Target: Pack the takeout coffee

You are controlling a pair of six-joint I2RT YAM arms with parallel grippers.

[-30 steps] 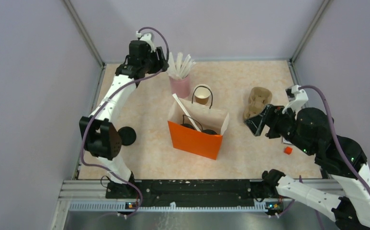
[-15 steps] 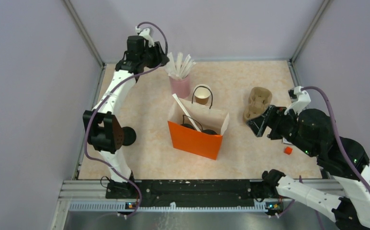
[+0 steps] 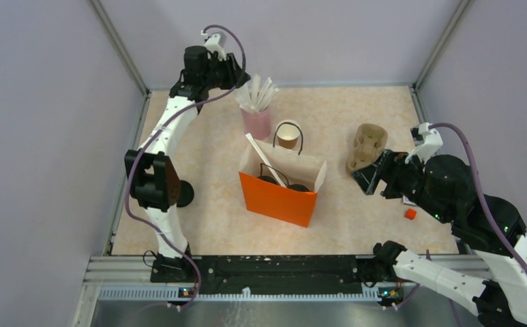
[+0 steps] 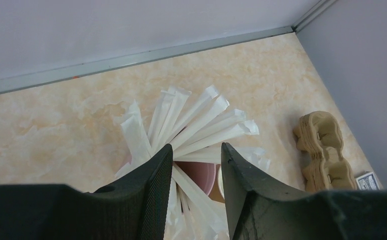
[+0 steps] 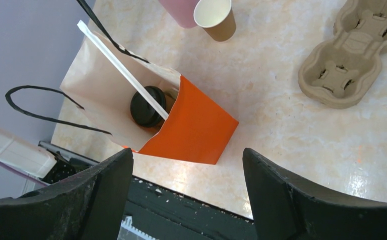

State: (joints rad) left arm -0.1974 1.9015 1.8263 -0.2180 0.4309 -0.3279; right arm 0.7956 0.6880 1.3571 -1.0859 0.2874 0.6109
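Beige worktop (image 3: 356, 211): left pincer (image 4: 197, 150) has narrowed, half open over straws (image 4: 201, 120) in pink cup (image 3: 256, 124) at 11 o'clock; right pincer (image 5: 187, 155) gapes empty; orange bag (image 3: 277, 197) holds lidded cups (image 5: 145, 106), one straw (image 5: 121, 70).

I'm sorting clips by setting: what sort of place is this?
Probably a robot test cell, staged as a takeout counter: plain lilac walls box in a marble-look table, and on it are an orange bag, a pink cup of straws and a pulp cup carrier.

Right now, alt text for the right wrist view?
An open orange bag, with a black-lidded cup and a white straw leaning out, stands below the open, empty right gripper. Beyond: an unlidded brown cup beside a pink cup, pulp carrier at right.
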